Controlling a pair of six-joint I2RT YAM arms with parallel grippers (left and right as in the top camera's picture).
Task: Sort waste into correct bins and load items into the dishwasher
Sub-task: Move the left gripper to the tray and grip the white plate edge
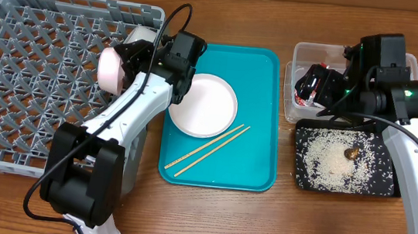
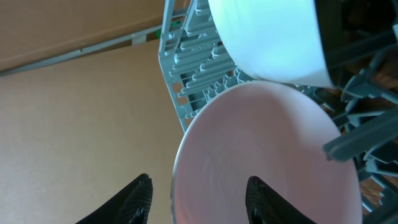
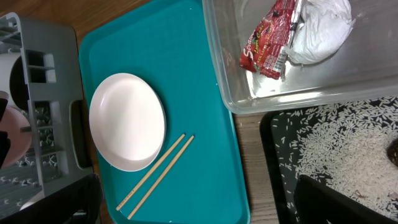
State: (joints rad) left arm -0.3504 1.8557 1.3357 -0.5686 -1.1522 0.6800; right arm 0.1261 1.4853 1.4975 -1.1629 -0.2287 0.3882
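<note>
The left gripper [image 2: 199,194] sits loose and apart around the rim of the bowl [image 2: 267,162] — the bowl stands tipped in the rack [image 1: 34,75], likely so pegs hold it. The right gripper [image 1: 317,88] hangs wide over the tub [image 1: 297,52].

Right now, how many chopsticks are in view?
2. Both lie side by side, diagonally, on the teal tray next to the white plate: the upper chopstick nearer the plate, the lower chopstick just beyond it. Neither is hidden.
</note>
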